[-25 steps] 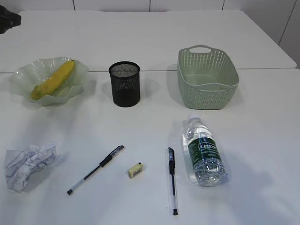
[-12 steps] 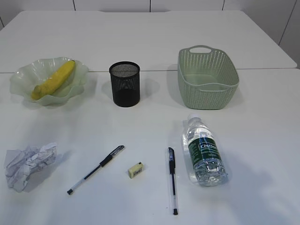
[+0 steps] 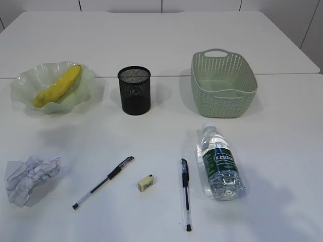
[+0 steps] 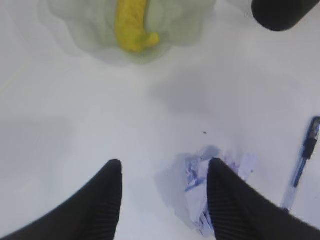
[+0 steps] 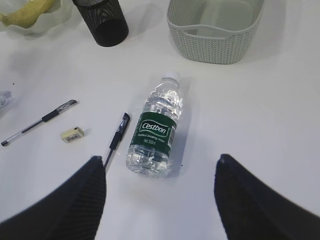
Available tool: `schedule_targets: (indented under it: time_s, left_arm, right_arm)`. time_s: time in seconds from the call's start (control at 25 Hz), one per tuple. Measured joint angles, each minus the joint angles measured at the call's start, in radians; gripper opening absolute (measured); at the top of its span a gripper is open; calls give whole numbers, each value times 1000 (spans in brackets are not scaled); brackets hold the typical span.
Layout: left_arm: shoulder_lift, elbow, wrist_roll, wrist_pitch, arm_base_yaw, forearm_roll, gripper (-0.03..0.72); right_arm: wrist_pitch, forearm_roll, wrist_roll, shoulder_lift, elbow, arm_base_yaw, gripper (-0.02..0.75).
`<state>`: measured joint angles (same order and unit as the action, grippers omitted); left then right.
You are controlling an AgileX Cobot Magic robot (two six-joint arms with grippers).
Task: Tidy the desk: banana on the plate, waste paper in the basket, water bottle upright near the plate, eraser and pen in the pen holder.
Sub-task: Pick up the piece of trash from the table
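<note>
The banana (image 3: 56,85) lies on the wavy glass plate (image 3: 20,83) at the back left. The black mesh pen holder (image 3: 134,91) and the green basket (image 3: 223,85) stand empty behind the other things. The water bottle (image 3: 219,162) lies on its side with its cap towards the basket. Two pens (image 3: 103,182) (image 3: 185,194), the eraser (image 3: 146,183) and the waste paper (image 3: 30,177) are on the table at the front. My left gripper (image 4: 165,162) is open above the table, with the waste paper (image 4: 200,192) by its right finger. My right gripper (image 5: 160,159) hangs open short of the bottle (image 5: 155,127). Neither gripper shows in the exterior view.
The table's far edge runs behind the plate, pen holder and basket. In the left wrist view the plate (image 4: 80,25) and pen holder (image 4: 282,12) lie ahead, and a pen (image 4: 302,167) is to the right.
The dark part of the left arm at the top left corner of the exterior view has gone out of sight. Nothing on the table has moved.
</note>
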<state>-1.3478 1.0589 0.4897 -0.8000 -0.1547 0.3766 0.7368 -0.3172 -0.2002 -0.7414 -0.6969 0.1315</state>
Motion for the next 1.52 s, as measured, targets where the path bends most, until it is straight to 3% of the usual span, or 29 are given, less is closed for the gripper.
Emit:
schedule_targets:
  time_s: [0.32, 0.56, 0.8, 1.0, 1.24, 1.52]
  left_arm:
    - [259, -238, -43, -5, 0, -3, 382]
    - [292, -316, -72, -6, 0, -4, 382]
    - [218, -334, -74, 34, 0, -1, 428]
    - [87, -334, -74, 87, 0, 98, 515]
    - [-100, -334, -14, 100, 0, 210, 528]
    - [-207, -334, 30, 201, 0, 228, 528]
  right_arm:
    - [-2, -44, 0, 0, 0, 0, 501]
    - [-4, -88, 0, 0, 0, 0, 501]
    - [-4, -96, 0, 0, 0, 0, 501]
    - [-5, -97, 0, 0, 0, 0, 501]
    - [-5, -99, 0, 0, 0, 0, 501]
    - [-5, -100, -2, 0, 0, 0, 501]
